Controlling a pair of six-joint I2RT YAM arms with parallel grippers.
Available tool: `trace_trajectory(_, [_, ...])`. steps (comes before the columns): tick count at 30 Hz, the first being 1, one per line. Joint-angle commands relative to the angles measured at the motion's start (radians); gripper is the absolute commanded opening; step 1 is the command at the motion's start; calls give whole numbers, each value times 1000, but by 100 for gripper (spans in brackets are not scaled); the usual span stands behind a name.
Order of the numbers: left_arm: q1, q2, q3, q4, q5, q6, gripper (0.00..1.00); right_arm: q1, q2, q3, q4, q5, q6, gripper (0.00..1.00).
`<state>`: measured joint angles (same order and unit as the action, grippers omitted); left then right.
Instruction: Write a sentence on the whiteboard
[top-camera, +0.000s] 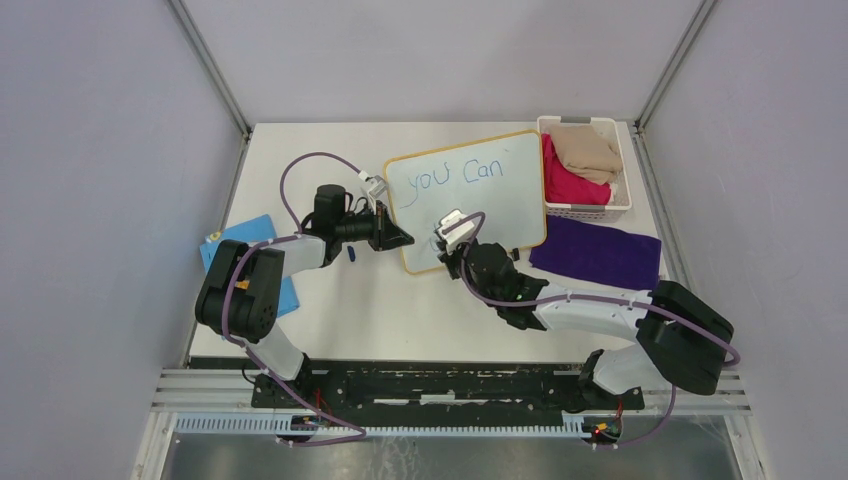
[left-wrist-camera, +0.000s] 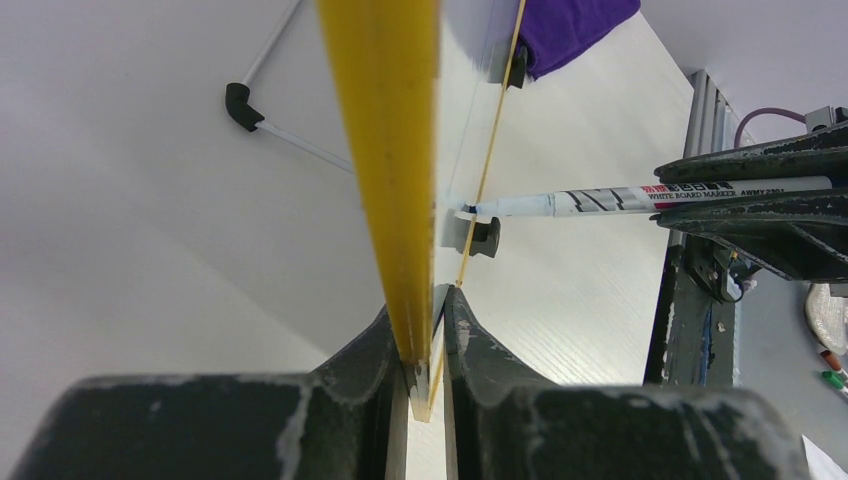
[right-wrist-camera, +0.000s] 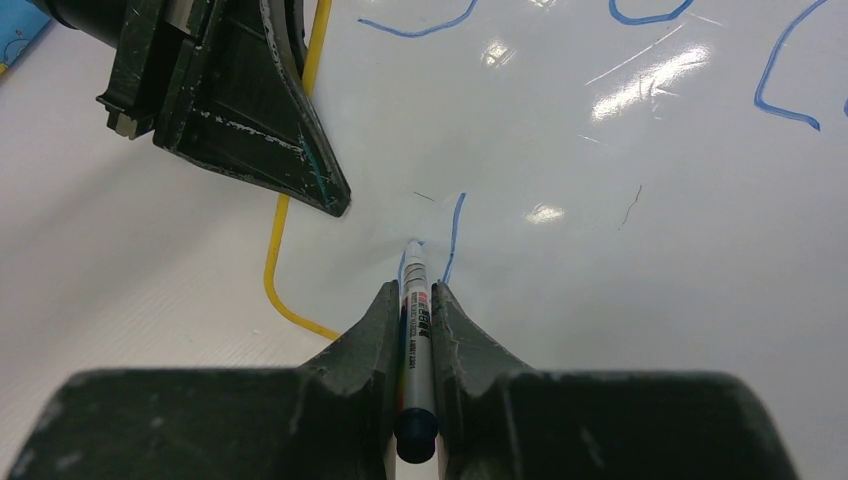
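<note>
Glossy white, yellow-framed whiteboard (top-camera: 500, 210), mid-frame, inscribed "you Can" in blue handwriting (top-camera: 458, 174); edge clamped by left gripper (left-wrist-camera: 428, 312); white pen (left-wrist-camera: 640, 198) labelled "WHITE BOARD MARKER" clamped by right gripper (right-wrist-camera: 412, 292)

White-and-black left arm (top-camera: 245, 290) and right arm (top-camera: 590, 310), purple cables (top-camera: 318, 154) alongside, black jaws (scuffed, chipped paint)

Left arm (top-camera: 250, 280) bent, pointing right, left gripper (left-wrist-camera: 422, 305) clamped on board (left-wrist-camera: 385, 150) edge. Right arm (top-camera: 590, 310) stretched left, right gripper (right-wrist-camera: 412, 292) pinching marker (right-wrist-camera: 413, 268).
</note>
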<state>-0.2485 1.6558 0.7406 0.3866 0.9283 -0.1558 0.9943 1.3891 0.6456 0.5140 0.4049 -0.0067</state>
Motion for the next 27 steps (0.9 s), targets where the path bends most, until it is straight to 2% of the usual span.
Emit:
trace_trajectory(1, [-23, 20, -3, -120, -83, 104, 2, -26, -16, 6, 15, 61, 5, 0])
trace_trajectory(17, [-25, 18, -3, -124, -85, 105, 2, -41, -51, -42, -11, 80, 33, 0])
trace_trajectory(27, [-25, 17, -3, -124, -85, 105, 2, -40, -157, -64, 49, 19, 45, 0])
